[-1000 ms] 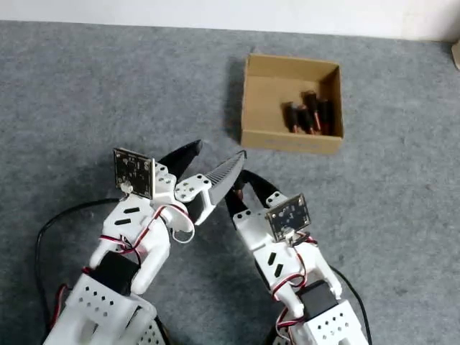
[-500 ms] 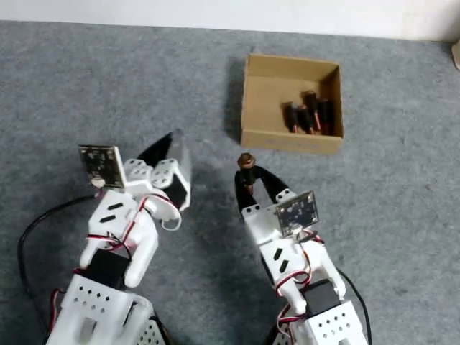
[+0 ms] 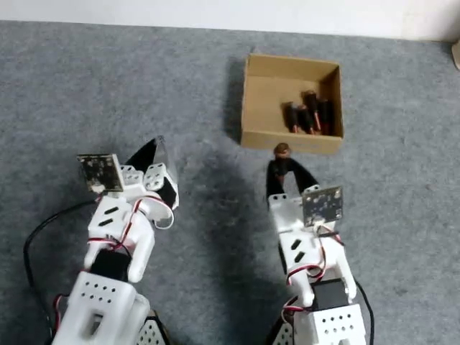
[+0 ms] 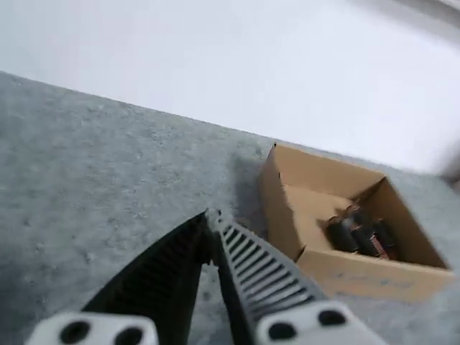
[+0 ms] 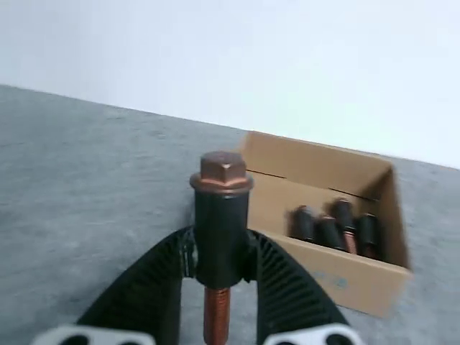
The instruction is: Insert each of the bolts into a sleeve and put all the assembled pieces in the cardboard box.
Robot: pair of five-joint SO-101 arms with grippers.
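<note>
My right gripper (image 5: 218,259) is shut on an assembled piece (image 5: 218,230), a copper bolt standing upright in a black sleeve. From above, that piece (image 3: 282,153) and the right gripper (image 3: 283,175) sit just in front of the cardboard box (image 3: 290,140). Several assembled pieces (image 3: 309,113) lie inside the box, also seen as a dark cluster of pieces (image 5: 336,224) from the right wrist. My left gripper (image 4: 213,219) is shut with nothing between its fingers. It hovers over the carpet at the left gripper (image 3: 154,149), well left of the box (image 4: 302,237).
Grey carpet (image 3: 108,86) covers the whole table. A white wall strip (image 3: 215,13) runs along the far edge. Both arm bodies fill the near side of the carpet.
My right gripper has carried the bolt and sleeve rightward and toward the box front. The left gripper has pulled away to the left and shut.
</note>
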